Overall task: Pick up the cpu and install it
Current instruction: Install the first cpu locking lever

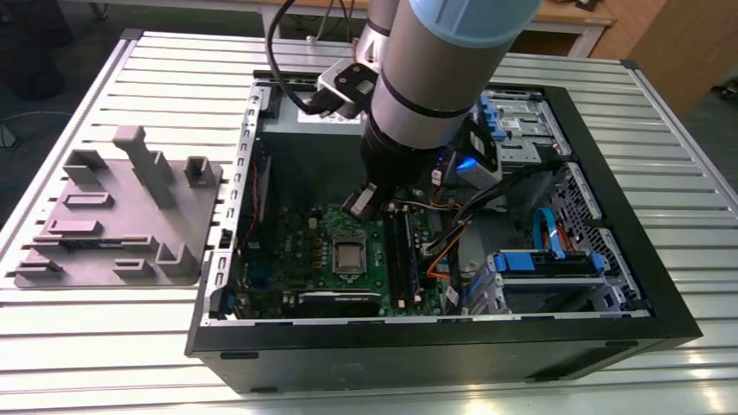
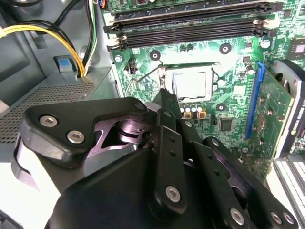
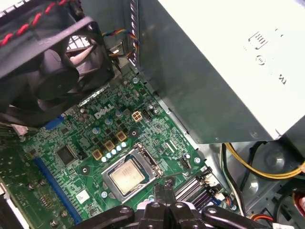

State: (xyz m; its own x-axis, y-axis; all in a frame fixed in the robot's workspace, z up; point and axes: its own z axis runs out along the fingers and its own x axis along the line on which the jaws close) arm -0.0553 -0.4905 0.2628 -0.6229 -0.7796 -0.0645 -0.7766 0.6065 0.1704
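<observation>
The cpu (image 1: pixel 349 253) (image 2: pixel 189 85) (image 3: pixel 127 175) lies flat in the socket of the green motherboard (image 1: pixel 302 232), its pale metal top showing, inside the open black computer case (image 1: pixel 645 285). My gripper (image 1: pixel 359 204) (image 2: pixel 164 95) (image 3: pixel 163 187) hangs just above the board beside the socket, on the side toward the memory slots. Its fingers are pressed together with nothing between them. In the second wrist view the fingertips stand close to the thin wire lever (image 2: pixel 143 77) at the socket's edge; I cannot tell if they touch it.
A big grey power supply box (image 3: pixel 228 62) and a black fan (image 3: pixel 47 71) flank the board. Black memory slots (image 2: pixel 190 24), a graphics card (image 2: pixel 276 109) and yellow cables (image 2: pixel 47 31) crowd the socket. A grey tray (image 1: pixel 116 216) lies at the exterior view's left.
</observation>
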